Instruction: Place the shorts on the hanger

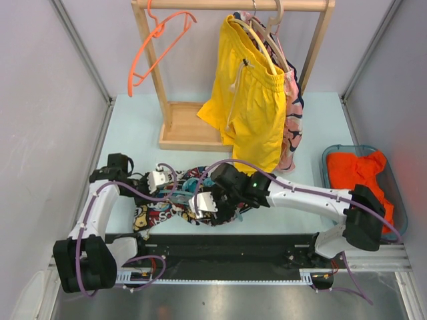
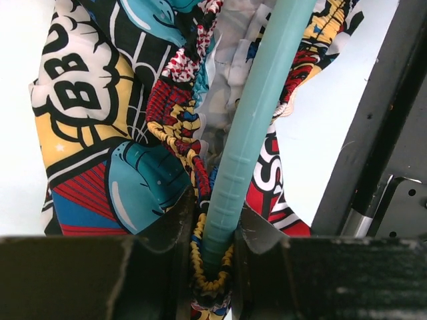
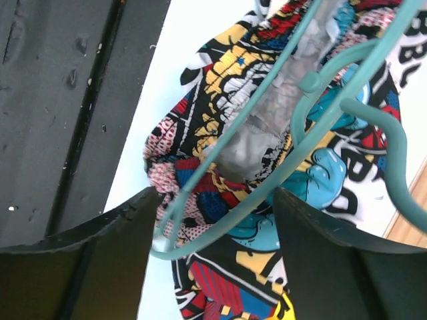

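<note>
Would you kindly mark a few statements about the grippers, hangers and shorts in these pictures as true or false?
1. The left gripper is shut on the thin teal plastic hanger, with the waistband of the multicolour comic-print shorts beside it. True.
2. The right gripper is clamped on the shorts. False: its fingers stand wide apart, and the hanger's wire passes between them.
3. The plain yellow fabric shorts hang from the wooden rack. True.
4. The blue basket holds orange cloth. True.
5. The orange plastic hanger lies in that basket. False: it hangs from the rack's rail.
</note>
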Motion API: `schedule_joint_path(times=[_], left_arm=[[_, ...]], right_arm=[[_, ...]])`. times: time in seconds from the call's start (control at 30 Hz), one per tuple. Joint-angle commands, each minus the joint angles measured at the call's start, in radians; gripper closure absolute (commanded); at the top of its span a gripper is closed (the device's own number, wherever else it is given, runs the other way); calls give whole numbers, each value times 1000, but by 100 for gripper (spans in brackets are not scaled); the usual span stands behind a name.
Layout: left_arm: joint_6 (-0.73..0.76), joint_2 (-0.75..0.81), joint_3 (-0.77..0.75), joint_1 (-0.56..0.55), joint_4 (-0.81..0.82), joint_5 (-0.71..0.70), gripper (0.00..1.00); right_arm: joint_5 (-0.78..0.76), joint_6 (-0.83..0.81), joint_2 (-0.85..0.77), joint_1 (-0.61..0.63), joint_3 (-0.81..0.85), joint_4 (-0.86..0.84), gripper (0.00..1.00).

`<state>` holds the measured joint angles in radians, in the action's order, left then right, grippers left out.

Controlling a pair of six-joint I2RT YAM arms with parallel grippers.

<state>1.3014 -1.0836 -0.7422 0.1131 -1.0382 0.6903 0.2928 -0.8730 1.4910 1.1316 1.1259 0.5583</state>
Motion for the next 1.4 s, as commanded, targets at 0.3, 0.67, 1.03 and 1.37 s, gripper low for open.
schedule_joint_path(times=[0.3,0.67,1.03,1.37], left_arm=[[-77,-21,-40,42,93,187,100],[-12,-48,-108,48,20,187,100],[133,-67,-132,123,-101,166,100],[318,-107,-149,190,-235,170,100]], right_arm=[[172,168,-351,-256,-3,52,6],[167,-204,-105,-3,-3,105,20],[114,-339,166,-39,-12,75,50],[92,-333,91,-162,-73,149,100]])
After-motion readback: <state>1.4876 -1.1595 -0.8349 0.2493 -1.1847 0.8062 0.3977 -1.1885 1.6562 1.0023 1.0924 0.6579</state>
